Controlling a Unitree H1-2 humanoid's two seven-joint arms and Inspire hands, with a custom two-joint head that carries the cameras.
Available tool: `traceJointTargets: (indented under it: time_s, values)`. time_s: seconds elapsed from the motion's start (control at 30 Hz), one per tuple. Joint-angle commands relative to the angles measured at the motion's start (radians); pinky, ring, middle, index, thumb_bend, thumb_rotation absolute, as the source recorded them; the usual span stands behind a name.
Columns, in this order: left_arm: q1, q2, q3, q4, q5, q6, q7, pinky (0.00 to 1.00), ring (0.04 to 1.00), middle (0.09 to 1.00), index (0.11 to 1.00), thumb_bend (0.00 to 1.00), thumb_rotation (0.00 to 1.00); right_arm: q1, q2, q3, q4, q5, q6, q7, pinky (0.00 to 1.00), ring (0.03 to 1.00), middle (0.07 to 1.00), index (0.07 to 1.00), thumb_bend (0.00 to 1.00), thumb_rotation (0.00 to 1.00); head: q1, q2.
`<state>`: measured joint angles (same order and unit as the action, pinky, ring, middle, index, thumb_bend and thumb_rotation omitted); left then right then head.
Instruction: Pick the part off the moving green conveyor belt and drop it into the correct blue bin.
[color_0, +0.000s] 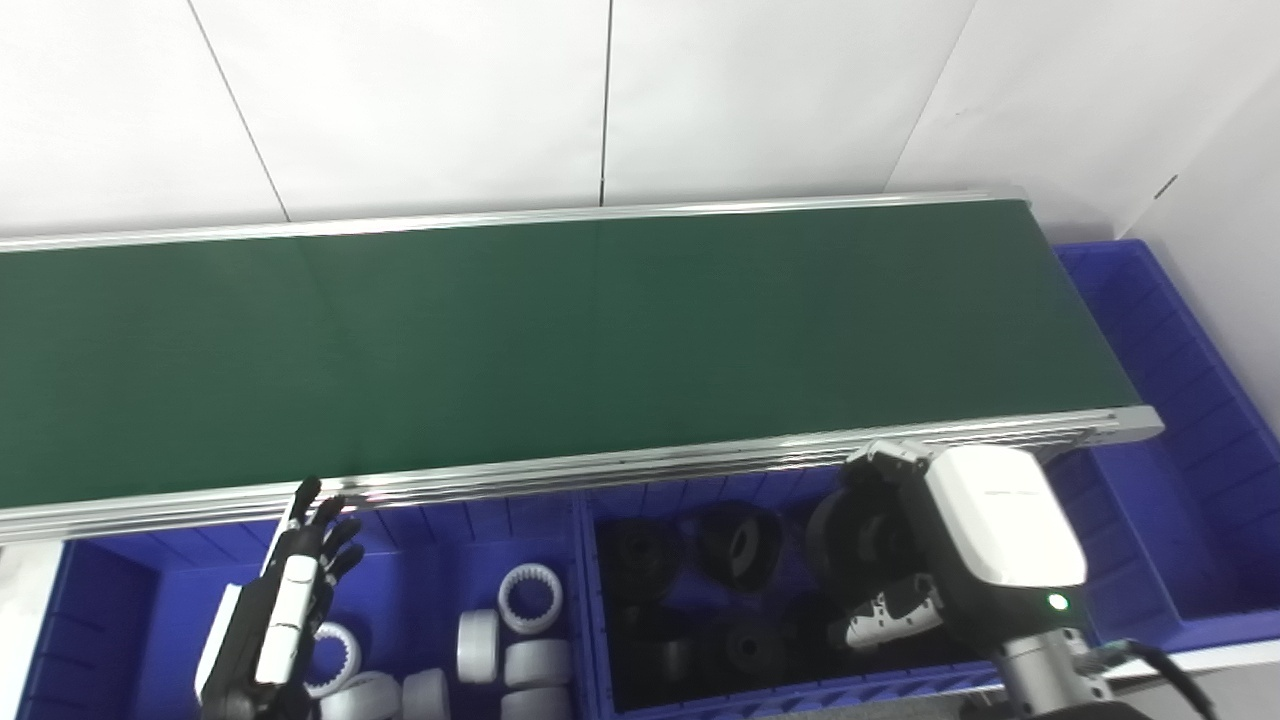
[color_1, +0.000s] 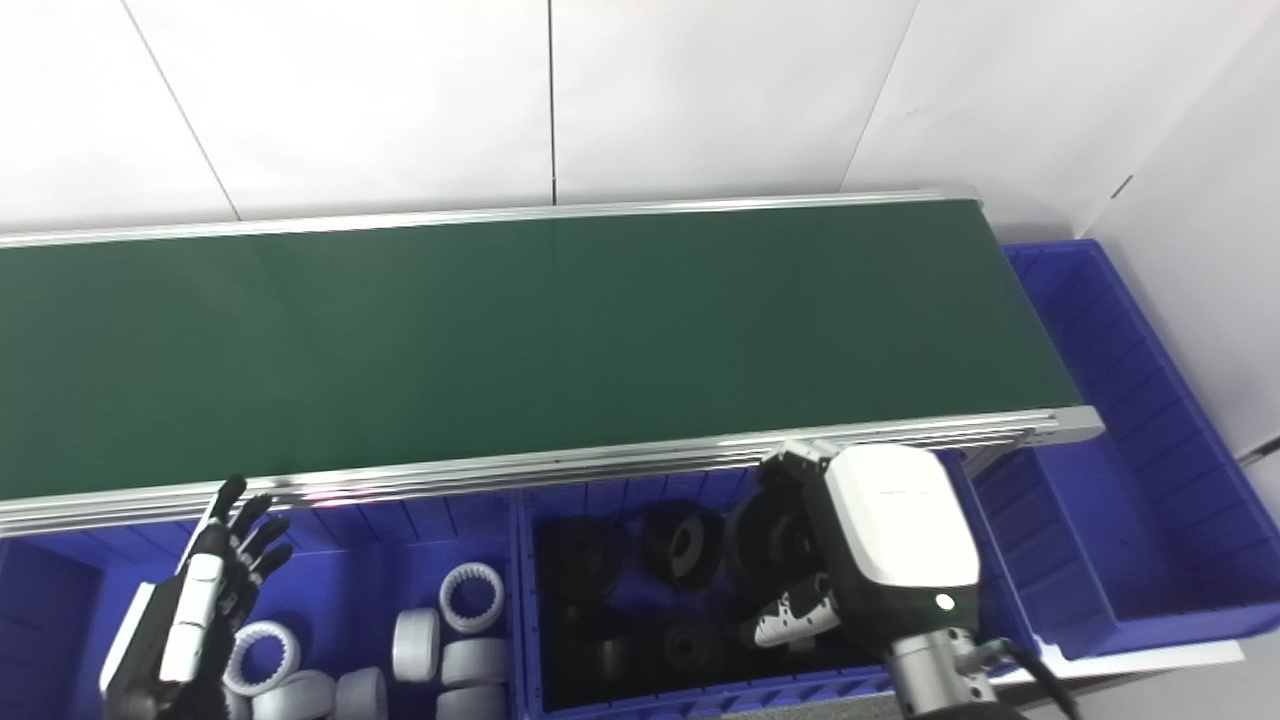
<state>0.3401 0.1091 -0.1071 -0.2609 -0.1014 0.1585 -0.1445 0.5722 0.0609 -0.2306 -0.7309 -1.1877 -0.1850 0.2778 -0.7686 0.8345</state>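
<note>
Left hand (color_0: 290, 590) hovers over the left blue bin (color_0: 110, 610), fingers spread and pointing up toward the belt's near rail, holding nothing. Under it, white ring parts (color_0: 528, 597) lie on the bin floor (some toothed inside, some plain).

Green conveyor belt (color_0: 560, 330) runs across the whole view, bare surface, silver rails on both edges.

Middle blue bin (color_0: 700, 700) holds black parts (color_0: 740, 540), dark and hard to separate.

Right hand (color_0: 900, 560) sits low over this middle bin, fingers curled around a black round part (color_0: 860, 530), the grip partly hidden by the white wrist housing. Part is above the bin's right side, just beside the other black ones; can't tell if it touches them.

Far right, a third blue bin (color_0: 1190, 420) sits past the belt's end.
</note>
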Motion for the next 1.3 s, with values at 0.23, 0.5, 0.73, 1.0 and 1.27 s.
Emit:
traceJointTargets:
  time_s: [0.23, 0.5, 0.73, 1.0, 1.27]
  values:
    - [-0.007, -0.017, -0.009, -0.02, 0.016, -0.027, -0.001, 0.85, 0.896, 0.94, 1.0, 0.58, 0.88, -0.017, -0.062, 0.072, 0.123, -0.072, 0.004, -0.231, 0.19, 0.403, 0.515, 0.49, 0.52, 0.0, 0.015, -0.001]
    - [0.0, -0.025, -0.024, -0.029, 0.026, -0.031, -0.004, 0.84, 0.904, 0.945, 1.0, 0.57, 0.89, -0.043, -0.063, 0.114, 0.176, -0.177, 0.085, -0.213, 0.32, 0.429, 0.467, 0.522, 0.52, 0.01, 0.025, 0.002]
    - [0.015, -0.036, -0.026, -0.05, 0.022, -0.018, 0.001, 0.85, 0.903, 0.941, 1.0, 0.54, 0.88, -0.061, -0.049, 0.161, 0.208, -0.333, 0.176, -0.077, 0.81, 0.79, 0.803, 0.75, 0.99, 0.64, 0.039, 0.014]
    - [0.023, -0.049, -0.029, -0.055, 0.024, -0.019, 0.002, 0.84, 0.895, 0.935, 1.0, 0.56, 0.87, -0.066, -0.061, 0.205, 0.26, -0.351, 0.22, -0.115, 0.94, 0.837, 0.847, 0.807, 1.0, 0.74, 0.046, 0.013]
    - [0.023, -0.049, -0.033, -0.062, 0.039, -0.02, 0.0, 0.82, 0.893, 0.939, 1.0, 0.56, 0.88, -0.064, -0.085, 0.222, 0.265, -0.321, 0.234, -0.129, 0.93, 0.83, 0.833, 0.816, 1.0, 0.77, 0.062, 0.011]
